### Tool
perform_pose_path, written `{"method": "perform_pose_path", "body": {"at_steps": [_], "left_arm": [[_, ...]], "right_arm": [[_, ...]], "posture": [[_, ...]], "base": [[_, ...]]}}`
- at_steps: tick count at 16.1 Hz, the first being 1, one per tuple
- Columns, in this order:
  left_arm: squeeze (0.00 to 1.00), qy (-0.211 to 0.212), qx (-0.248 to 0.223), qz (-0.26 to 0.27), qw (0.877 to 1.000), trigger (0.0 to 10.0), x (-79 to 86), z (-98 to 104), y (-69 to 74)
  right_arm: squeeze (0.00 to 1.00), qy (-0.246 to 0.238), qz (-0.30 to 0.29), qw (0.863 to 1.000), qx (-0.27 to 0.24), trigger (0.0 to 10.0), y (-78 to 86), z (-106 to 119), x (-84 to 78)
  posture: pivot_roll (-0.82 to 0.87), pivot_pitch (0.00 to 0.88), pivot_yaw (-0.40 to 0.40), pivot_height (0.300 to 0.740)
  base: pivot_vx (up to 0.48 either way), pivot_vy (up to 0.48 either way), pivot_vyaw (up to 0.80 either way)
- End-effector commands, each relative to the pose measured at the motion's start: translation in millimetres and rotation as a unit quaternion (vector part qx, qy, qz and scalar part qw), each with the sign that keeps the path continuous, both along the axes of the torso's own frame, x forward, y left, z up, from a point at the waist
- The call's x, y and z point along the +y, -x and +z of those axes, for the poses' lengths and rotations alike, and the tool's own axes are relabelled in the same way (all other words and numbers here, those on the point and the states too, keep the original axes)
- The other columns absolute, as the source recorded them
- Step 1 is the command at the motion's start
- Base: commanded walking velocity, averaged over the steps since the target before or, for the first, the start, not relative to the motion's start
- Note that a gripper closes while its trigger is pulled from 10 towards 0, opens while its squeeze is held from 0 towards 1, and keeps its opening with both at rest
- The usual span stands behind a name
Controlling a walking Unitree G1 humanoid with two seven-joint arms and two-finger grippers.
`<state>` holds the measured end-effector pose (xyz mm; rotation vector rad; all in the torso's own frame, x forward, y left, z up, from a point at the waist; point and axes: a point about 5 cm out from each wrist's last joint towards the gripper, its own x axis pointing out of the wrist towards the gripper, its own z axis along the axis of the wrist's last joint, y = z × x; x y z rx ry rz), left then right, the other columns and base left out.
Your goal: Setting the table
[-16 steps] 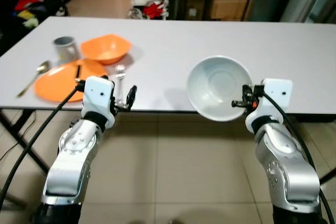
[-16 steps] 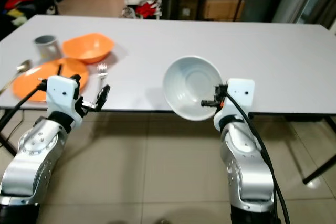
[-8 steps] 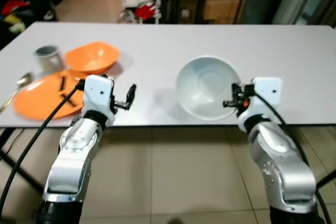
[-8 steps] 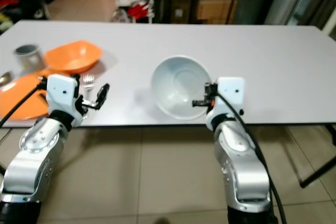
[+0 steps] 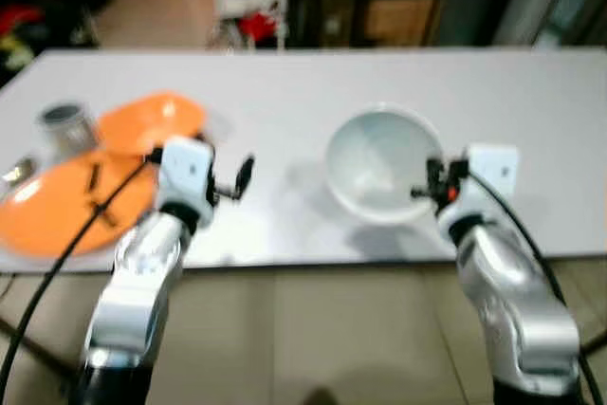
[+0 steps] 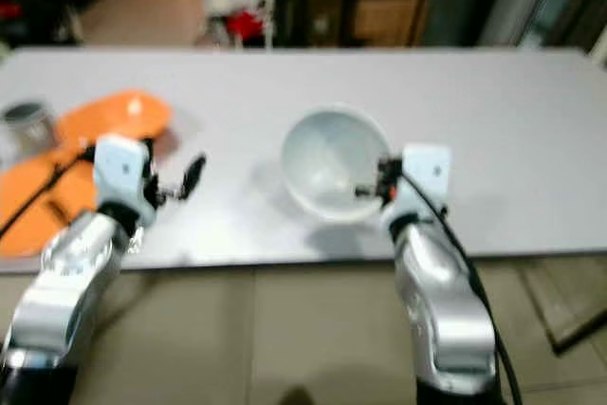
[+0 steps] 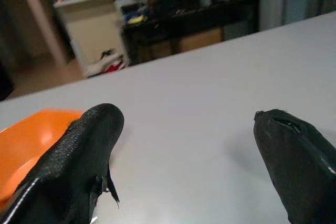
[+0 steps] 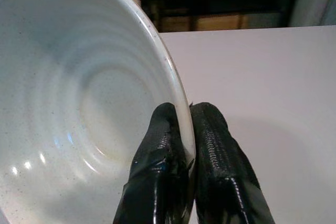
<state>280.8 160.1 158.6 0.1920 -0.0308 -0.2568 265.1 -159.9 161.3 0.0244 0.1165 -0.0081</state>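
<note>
My right gripper (image 8: 186,129) pinches the rim of the white bowl (image 5: 379,163), which is tilted above the table (image 5: 398,73); I should level it and lower gently before letting go. My left gripper (image 5: 232,182) hangs wide open, the orange plate (image 5: 57,206) beside it.

No text, label, brand, number or sign can be read in these pictures. The head views are blurred, and no writing is seen on the surfaces shown in the wrist views.
</note>
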Motion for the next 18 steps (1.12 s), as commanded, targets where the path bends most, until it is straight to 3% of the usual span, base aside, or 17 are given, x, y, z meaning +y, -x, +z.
{"method": "perform_pose_path", "body": {"at_steps": [1,11,18], "left_arm": [[0.00,0.000,0.003,-0.008,1.000,10.0,-4.7,-1,1.1],[0.00,0.011,-0.010,-0.004,1.000,10.0,-10.6,8,4.5],[0.00,0.017,-0.012,0.003,1.000,10.0,-10.3,11,4.0]], "right_arm": [[0.00,0.002,-0.011,1.000,-0.016,10.0,0.1,7,-5.5],[0.00,0.016,0.009,1.000,-0.016,10.0,-0.2,15,-4.0],[0.00,0.022,0.010,1.000,-0.011,10.0,3.8,17,-7.4]], "posture": [[0.06,0.000,0.013,0.740],[0.08,0.000,-0.009,0.740],[0.06,0.000,-0.007,0.740]], "base": [[0.371,0.000,0.00],[0.362,0.000,0.00],[0.000,0.000,0.00]]}}
